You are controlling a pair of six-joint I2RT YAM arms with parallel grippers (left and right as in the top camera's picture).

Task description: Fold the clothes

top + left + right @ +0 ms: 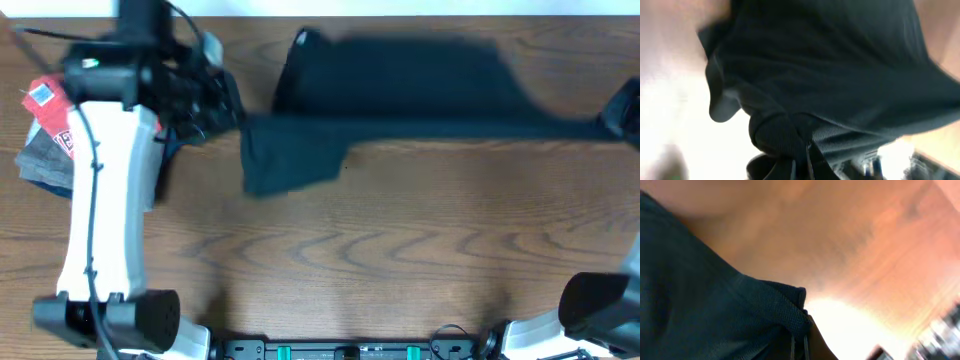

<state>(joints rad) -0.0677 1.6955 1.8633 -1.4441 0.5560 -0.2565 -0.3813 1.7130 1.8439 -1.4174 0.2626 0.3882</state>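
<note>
The black T-shirt (400, 90) hangs stretched across the far half of the table, held up between both grippers, with one sleeve (290, 160) drooping at the left. My left gripper (224, 102) is shut on the shirt's left end. In the left wrist view the fabric (830, 75) bunches into the closed left gripper (807, 157). My right gripper (622, 114) is shut on the shirt's right end at the frame edge. In the right wrist view a fabric corner (785, 307) is pinched in the right gripper (799, 342). No neck tag shows.
A pile of folded garments (45, 135), red with white lettering over grey and navy, lies at the far left behind the left arm (105, 200). The wooden table (400, 250) stretches in front of the shirt. Arm bases (350, 350) line the near edge.
</note>
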